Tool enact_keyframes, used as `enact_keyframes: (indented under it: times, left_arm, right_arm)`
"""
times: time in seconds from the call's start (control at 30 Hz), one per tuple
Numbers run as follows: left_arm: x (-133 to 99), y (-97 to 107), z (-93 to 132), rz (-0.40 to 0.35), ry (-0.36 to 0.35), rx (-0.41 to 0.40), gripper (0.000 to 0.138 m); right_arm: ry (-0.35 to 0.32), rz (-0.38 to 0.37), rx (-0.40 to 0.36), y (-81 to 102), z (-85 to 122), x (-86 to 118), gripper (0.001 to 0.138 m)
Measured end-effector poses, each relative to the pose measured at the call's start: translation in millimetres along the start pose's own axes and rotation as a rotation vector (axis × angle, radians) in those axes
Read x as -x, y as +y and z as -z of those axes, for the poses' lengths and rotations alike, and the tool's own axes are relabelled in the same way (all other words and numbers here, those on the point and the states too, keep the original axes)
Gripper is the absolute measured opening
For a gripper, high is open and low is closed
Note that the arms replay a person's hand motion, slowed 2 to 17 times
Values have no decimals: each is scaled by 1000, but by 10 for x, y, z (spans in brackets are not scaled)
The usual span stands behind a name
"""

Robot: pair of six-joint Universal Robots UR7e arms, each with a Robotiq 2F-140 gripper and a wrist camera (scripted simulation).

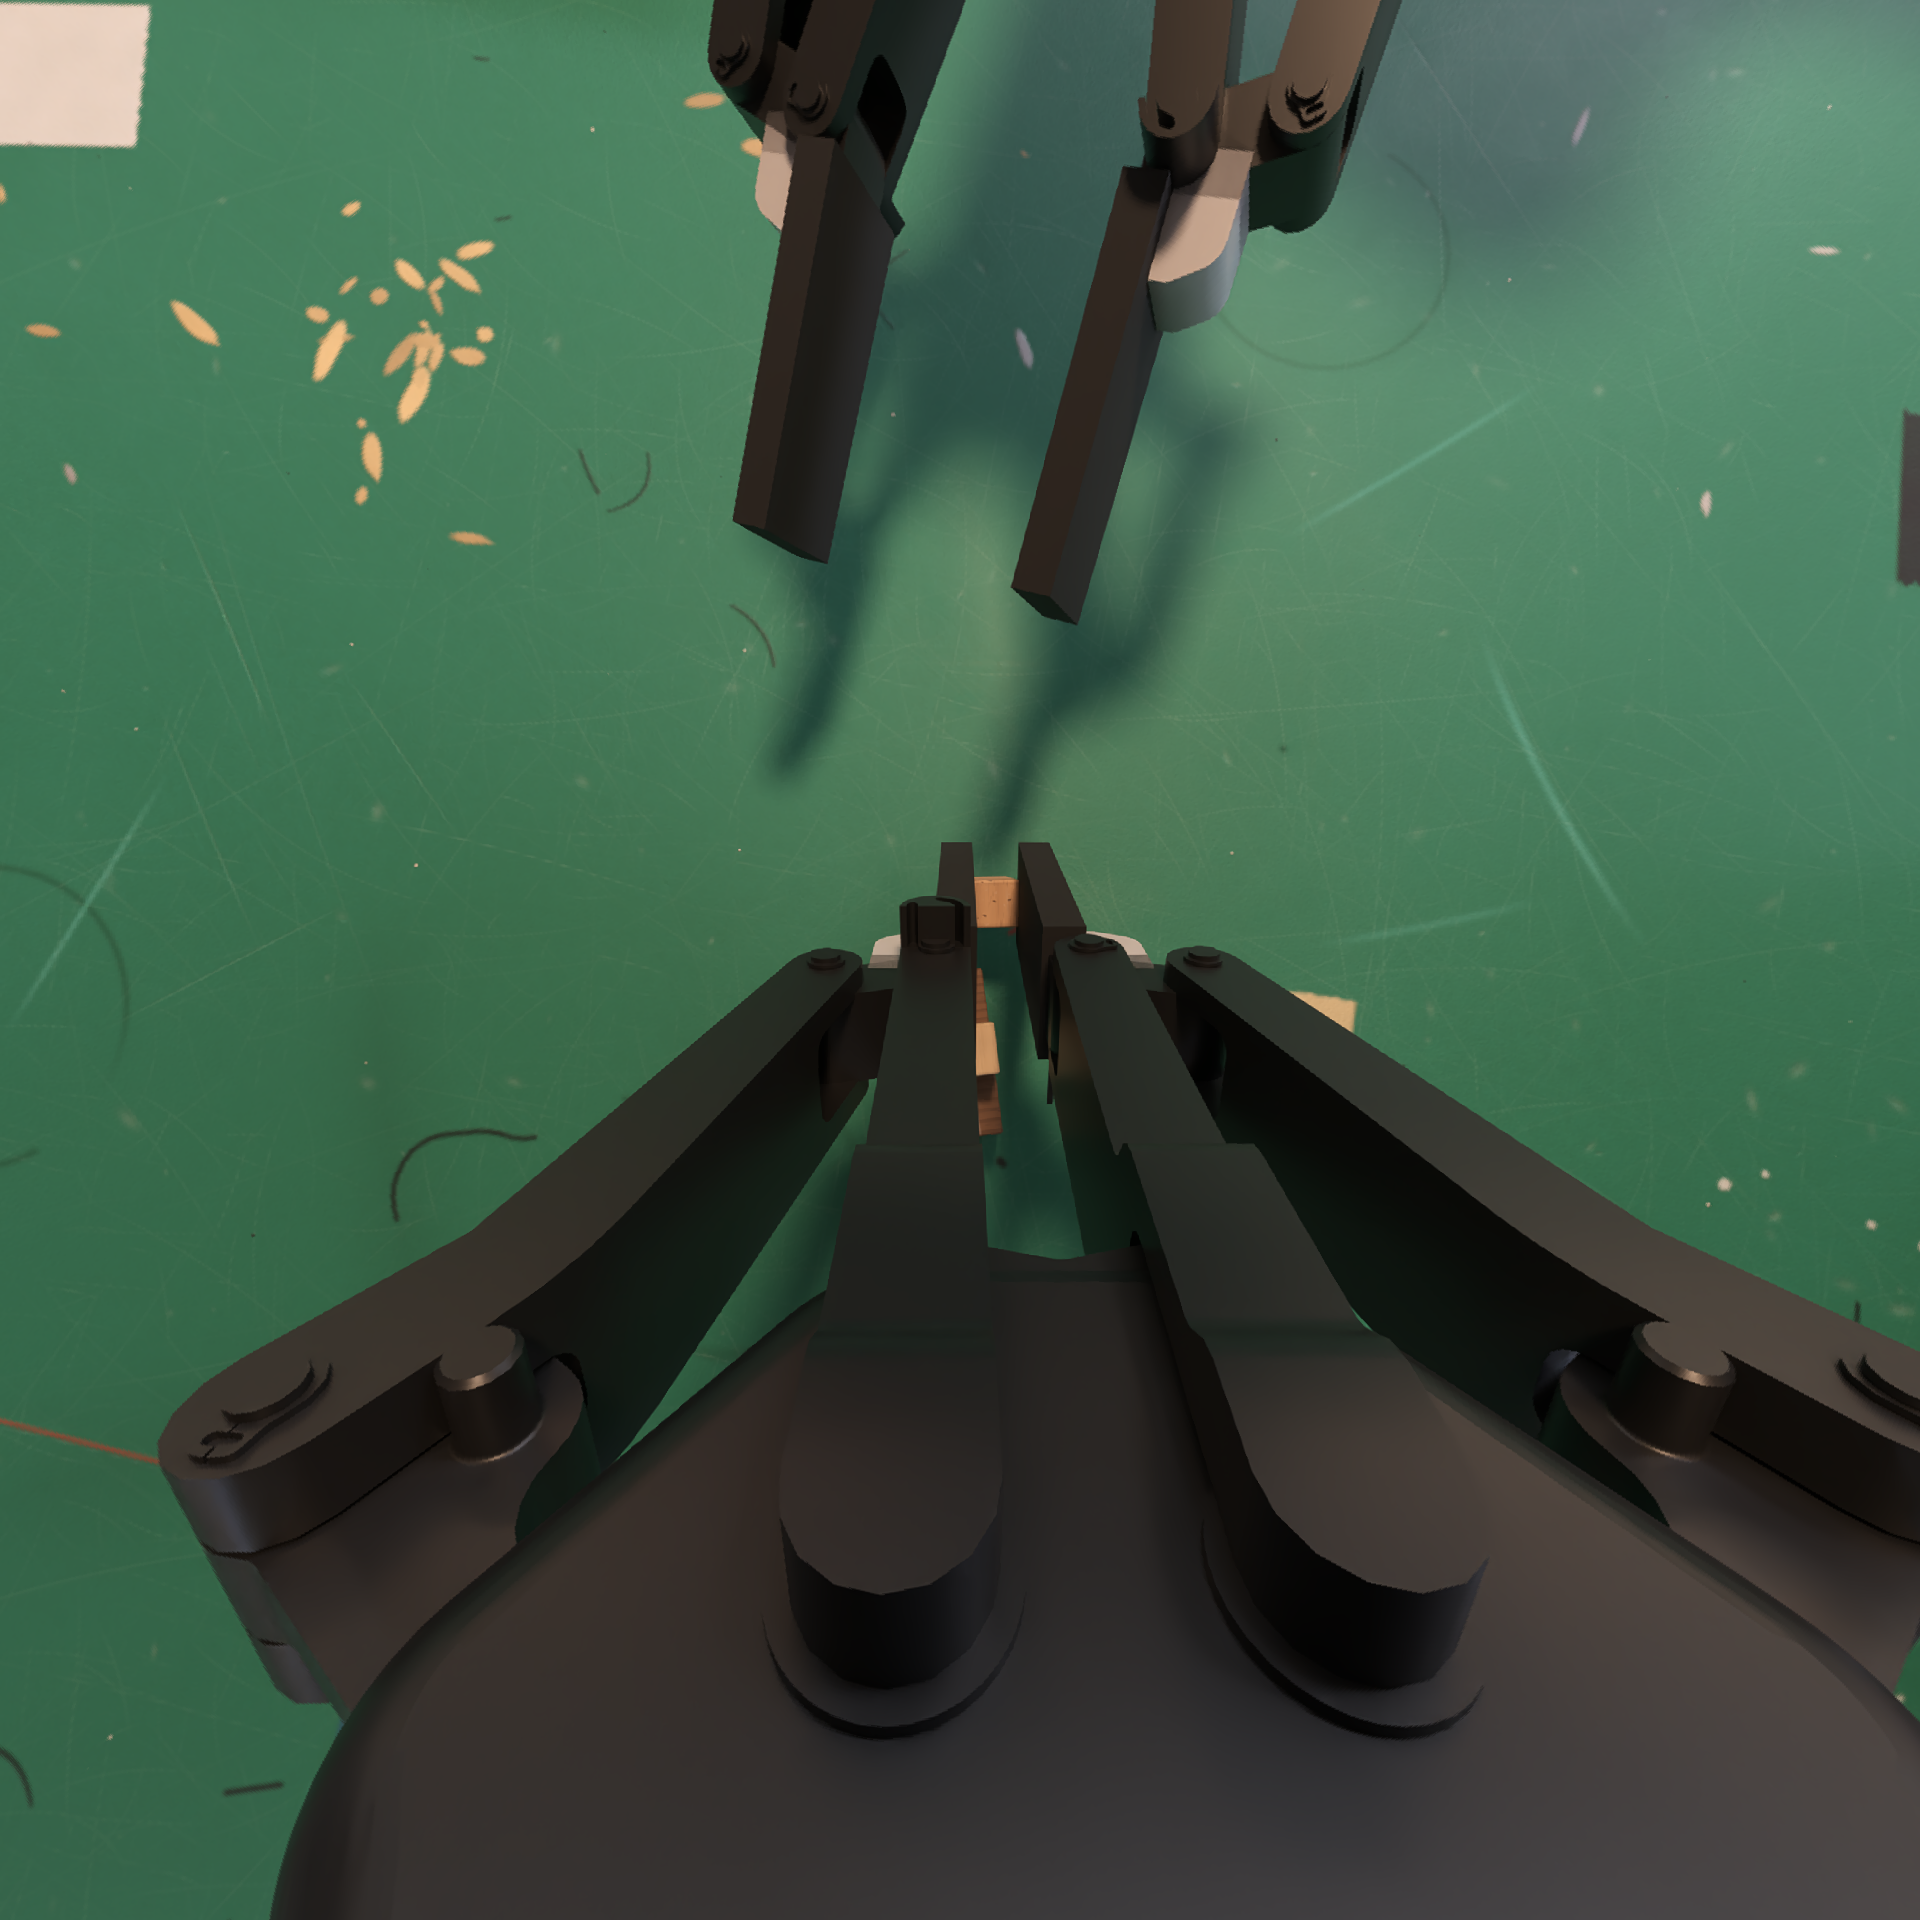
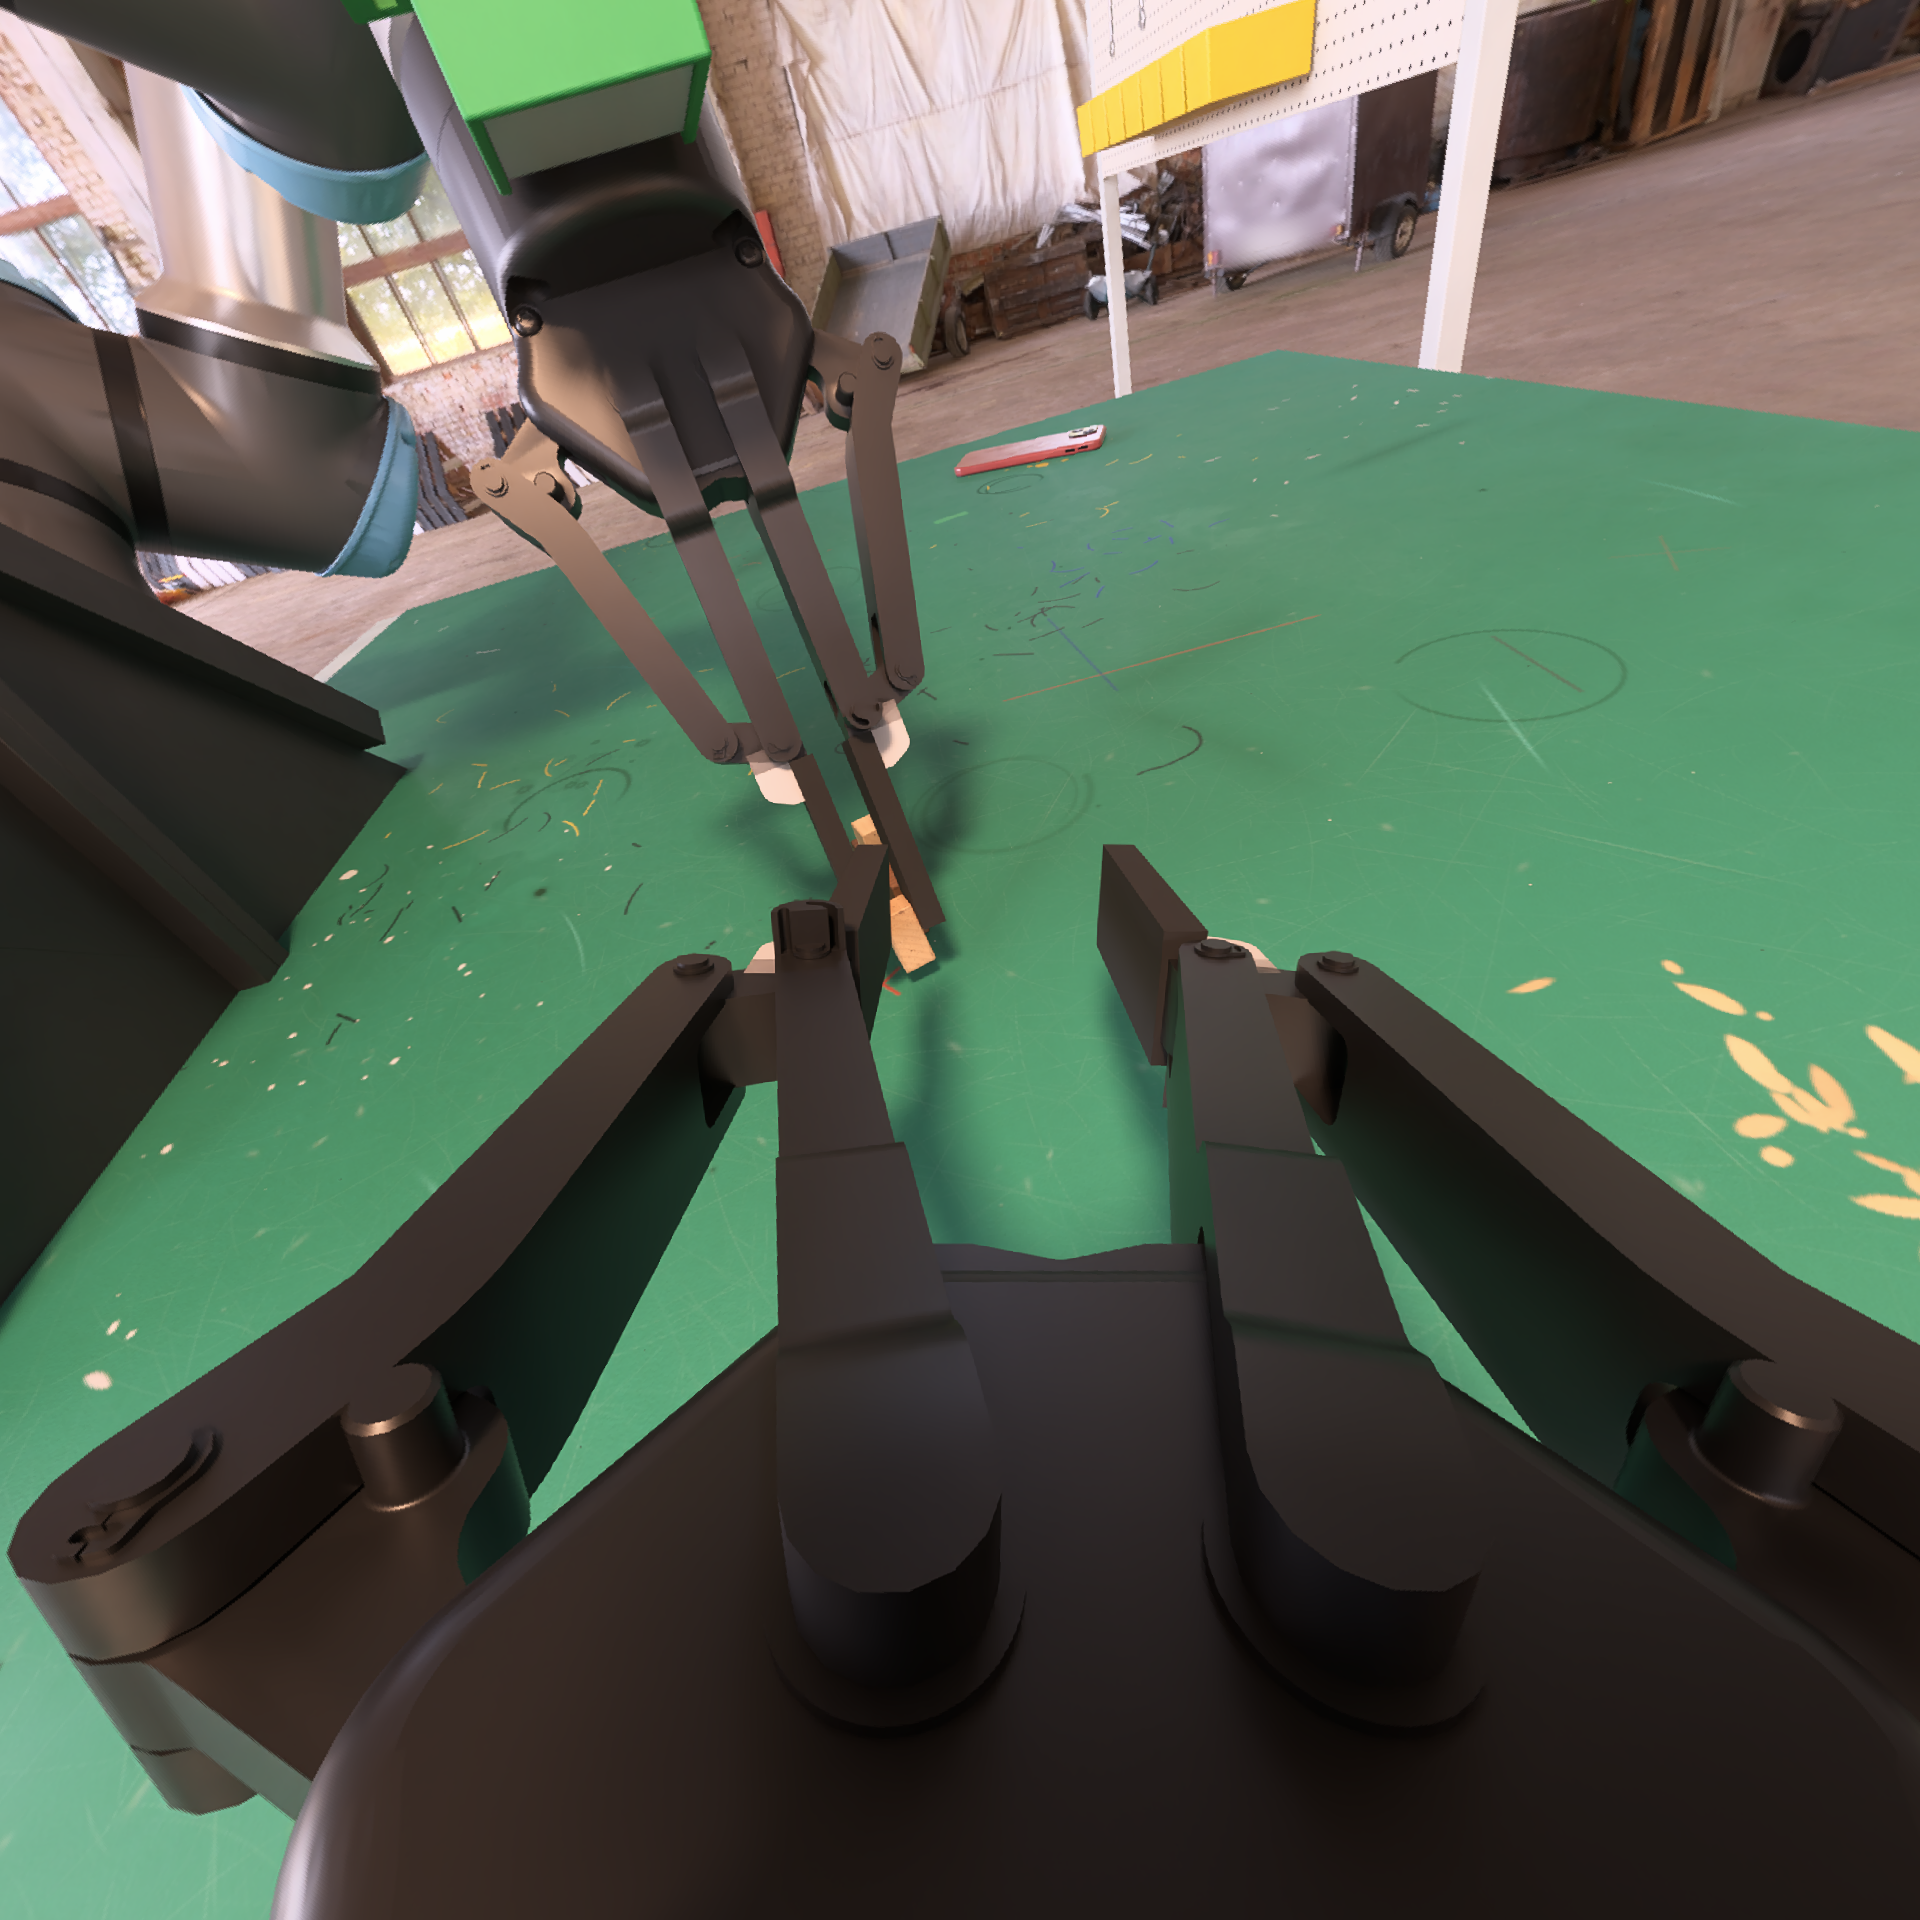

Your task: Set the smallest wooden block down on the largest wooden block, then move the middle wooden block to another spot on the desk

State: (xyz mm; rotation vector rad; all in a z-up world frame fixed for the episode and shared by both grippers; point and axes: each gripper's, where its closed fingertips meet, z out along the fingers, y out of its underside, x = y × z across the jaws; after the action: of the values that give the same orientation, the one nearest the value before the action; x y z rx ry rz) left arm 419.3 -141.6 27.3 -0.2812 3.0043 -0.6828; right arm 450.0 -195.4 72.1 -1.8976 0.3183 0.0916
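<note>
My left gripper points down at the green desk and is shut on a small wooden block. More light wood shows through the gap lower between its fingers. A corner of another wooden block peeks out to the right. In the right wrist view the left gripper's fingers reach down onto the wooden blocks, which are partly hidden. My right gripper is open and empty, low over the desk just beside them. It also shows in the left wrist view.
A red phone lies far back on the desk. A dark block-like stand bounds the left side. A white frame with yellow bins stands behind the far edge. A white patch marks a corner.
</note>
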Motion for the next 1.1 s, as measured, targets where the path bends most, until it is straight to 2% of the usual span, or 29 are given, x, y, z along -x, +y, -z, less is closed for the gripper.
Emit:
enact_keyframes:
  times: [1.1]
  left_arm:
    - [-19, 22, -52, -1, 16, 23, 12]
  right_arm:
    - [-1, -1, 3, 4, -2, 2, 54]
